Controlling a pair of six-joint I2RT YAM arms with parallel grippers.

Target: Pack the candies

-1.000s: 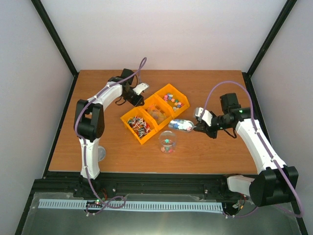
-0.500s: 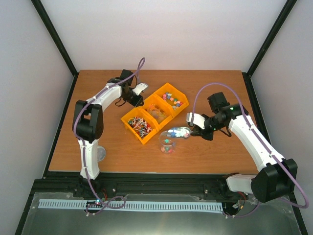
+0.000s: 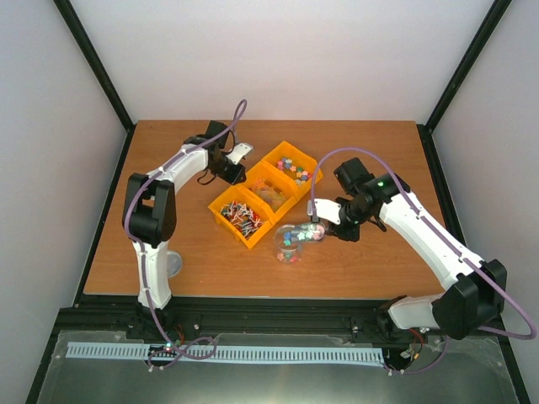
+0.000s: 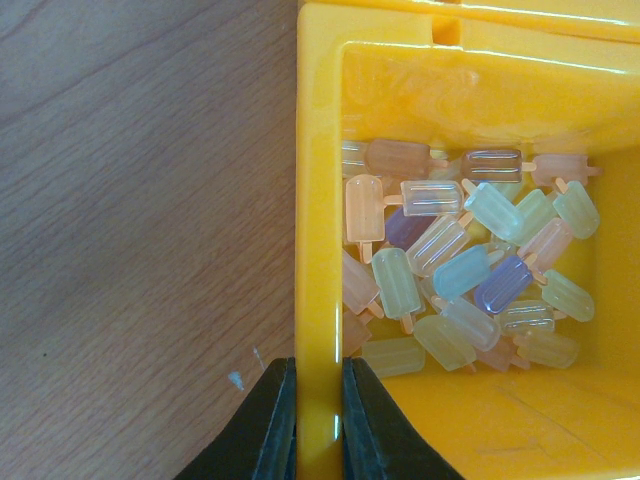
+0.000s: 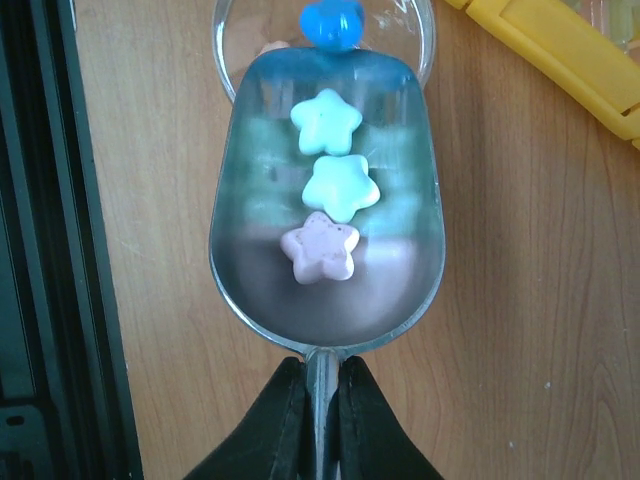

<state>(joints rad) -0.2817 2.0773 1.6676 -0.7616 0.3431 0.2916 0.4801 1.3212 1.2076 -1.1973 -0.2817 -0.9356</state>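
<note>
Yellow bins (image 3: 226, 224) close behind jar (image 3: 289, 244)

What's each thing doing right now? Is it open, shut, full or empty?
Left gripper, shut on the middle bin's wall.
Right gripper, shut on the scoop's handle.
Scoop, front end over the jar's mouth, three star candies inside.
Jar, upright, open, partly filled.
Middle bin, holding popsicle-shaped sweets.
</note>
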